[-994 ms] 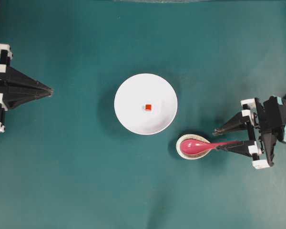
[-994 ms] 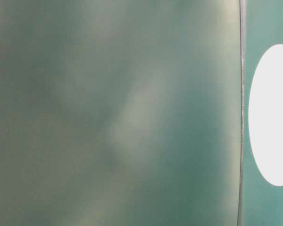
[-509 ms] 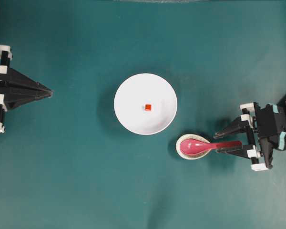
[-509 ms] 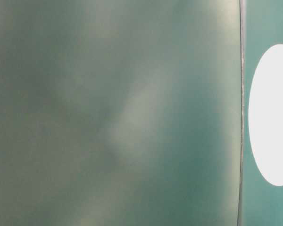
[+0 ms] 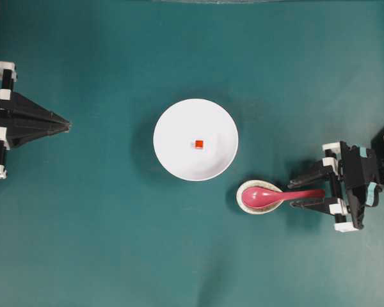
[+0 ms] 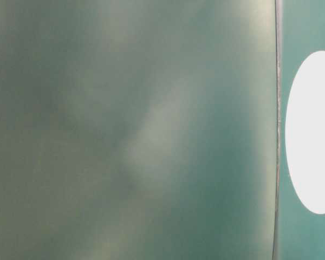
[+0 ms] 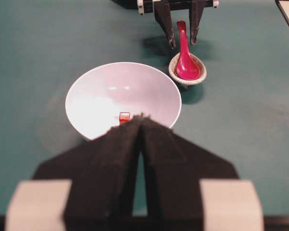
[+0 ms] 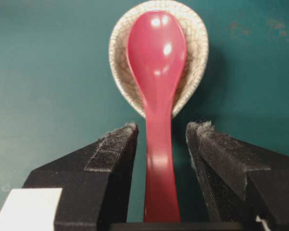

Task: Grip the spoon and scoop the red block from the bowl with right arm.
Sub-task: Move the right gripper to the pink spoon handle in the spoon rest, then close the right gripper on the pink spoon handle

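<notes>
Overhead exterior view: the bowl sits at mid-table with the red block resting near its centre. At about four o'clock from the bowl, just beside its rim, the spoon lies with its scoop cradled in a speckled spoon rest and its handle pointing toward three o'clock. That propped handle is likely why the right end effector comes in from the three o'clock side: its fingers stand apart, one on each side of the handle, lined up along it so that closing would pinch the handle across its width. The left end effector waits at nine o'clock, well apart from the bowl, fingers together and holding nothing.

The right wrist view shows what the overhead one cannot: a clear gap between each pad and the spoon handle, so nothing is gripped yet, and the crackle glaze of the rest. The left wrist view gives the bowl's depth and the block low inside it, with the spoon lying beyond at between one and two o'clock. The table-level view is mostly a blur, with only a white oval at its three o'clock edge, probably the bowl.
</notes>
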`<state>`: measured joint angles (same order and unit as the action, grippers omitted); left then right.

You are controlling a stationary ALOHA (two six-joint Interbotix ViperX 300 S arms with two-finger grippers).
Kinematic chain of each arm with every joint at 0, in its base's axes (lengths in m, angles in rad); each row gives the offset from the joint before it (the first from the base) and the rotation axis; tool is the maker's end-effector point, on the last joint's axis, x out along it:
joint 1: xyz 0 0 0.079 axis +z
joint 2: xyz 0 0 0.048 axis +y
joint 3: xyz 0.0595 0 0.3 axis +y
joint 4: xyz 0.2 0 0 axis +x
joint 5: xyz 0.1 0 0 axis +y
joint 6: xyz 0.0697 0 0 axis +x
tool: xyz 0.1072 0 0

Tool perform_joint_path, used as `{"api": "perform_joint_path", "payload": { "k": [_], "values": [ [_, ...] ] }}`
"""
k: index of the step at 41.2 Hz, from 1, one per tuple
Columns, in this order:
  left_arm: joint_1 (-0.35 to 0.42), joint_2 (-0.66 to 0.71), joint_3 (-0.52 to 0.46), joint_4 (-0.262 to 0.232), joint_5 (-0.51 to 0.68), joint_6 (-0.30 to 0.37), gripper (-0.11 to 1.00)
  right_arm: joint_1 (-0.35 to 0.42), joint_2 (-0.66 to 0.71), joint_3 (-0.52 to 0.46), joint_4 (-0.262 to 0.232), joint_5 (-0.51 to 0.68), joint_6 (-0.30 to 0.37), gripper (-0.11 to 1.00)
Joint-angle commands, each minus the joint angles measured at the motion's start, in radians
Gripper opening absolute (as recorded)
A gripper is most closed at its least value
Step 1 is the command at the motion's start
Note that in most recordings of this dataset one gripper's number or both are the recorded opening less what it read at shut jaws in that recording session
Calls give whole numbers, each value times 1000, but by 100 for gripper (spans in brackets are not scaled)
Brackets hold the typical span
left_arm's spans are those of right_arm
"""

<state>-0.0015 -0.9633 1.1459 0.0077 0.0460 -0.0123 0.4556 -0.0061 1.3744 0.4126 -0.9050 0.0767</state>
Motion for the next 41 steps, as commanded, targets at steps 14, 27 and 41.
{"api": "perform_joint_path", "payload": {
  "k": [14, 27, 41],
  "values": [
    [3, 8, -32, 2, -3, 0, 0, 8, -6, 0, 6, -9, -14, 47],
    [8, 8, -32, 2, -3, 0, 0, 11, -6, 9, 6, -9, -43, 46],
    [17, 8, -32, 2, 2, -2, 0, 17, -6, 9, 5, -14, -46, 46]
  ]
}}
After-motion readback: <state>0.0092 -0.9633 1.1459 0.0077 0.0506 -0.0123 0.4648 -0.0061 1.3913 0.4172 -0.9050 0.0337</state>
